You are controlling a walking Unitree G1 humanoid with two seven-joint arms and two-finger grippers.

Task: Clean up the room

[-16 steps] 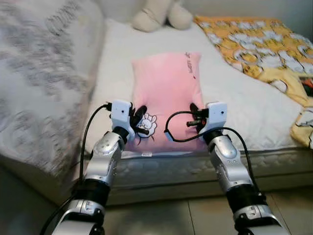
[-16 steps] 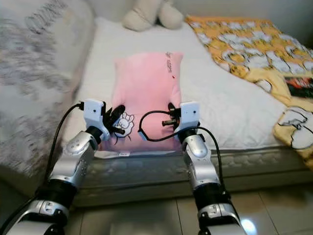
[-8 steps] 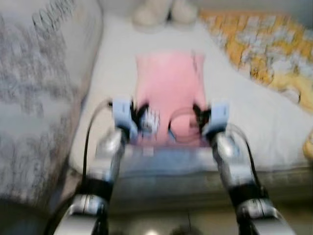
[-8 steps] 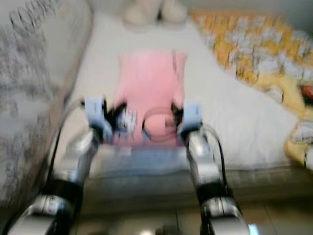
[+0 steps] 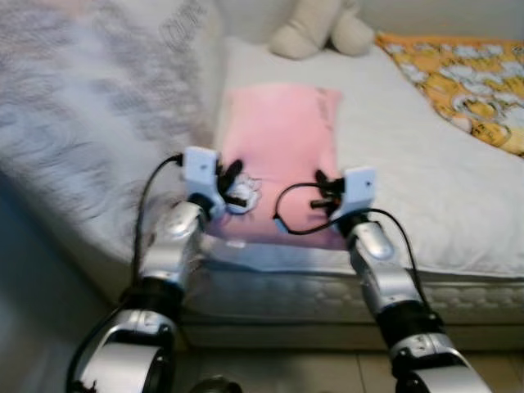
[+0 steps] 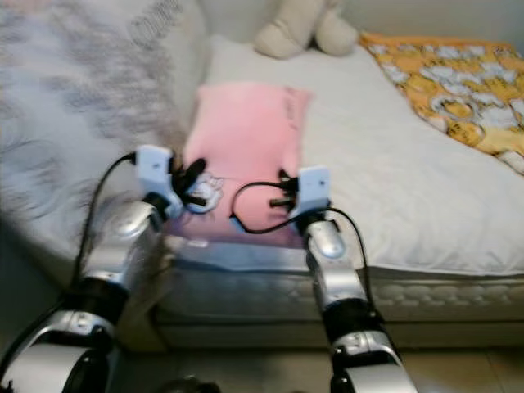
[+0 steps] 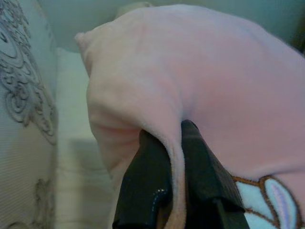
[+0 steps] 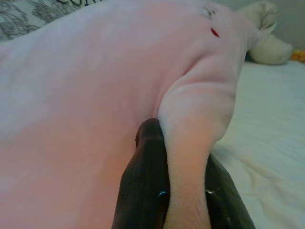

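Observation:
A pink pillow (image 5: 281,147) with a white rabbit patch lies lengthwise on the white mattress (image 5: 426,188), its near end at the bed's front edge. My left gripper (image 5: 230,187) is shut on the pillow's near left corner; the left wrist view has both black fingers (image 7: 147,183) pinching a fold of pink fabric (image 7: 200,86). My right gripper (image 5: 326,190) is shut on the near right corner, and a ridge of the pillow (image 8: 190,124) is squeezed between its fingers (image 8: 145,181) in the right wrist view.
A grey patterned duvet (image 5: 90,106) is heaped along the bed's left side. A beige plush toy (image 5: 319,29) sits at the far end of the bed. An orange cartoon-print blanket (image 5: 471,78) covers the right side. Tiled floor (image 5: 286,372) lies below.
The whole picture has shifted, so the camera has swung to the left and the blanket now sits further right. Both grippers stay shut on the pillow's near corners.

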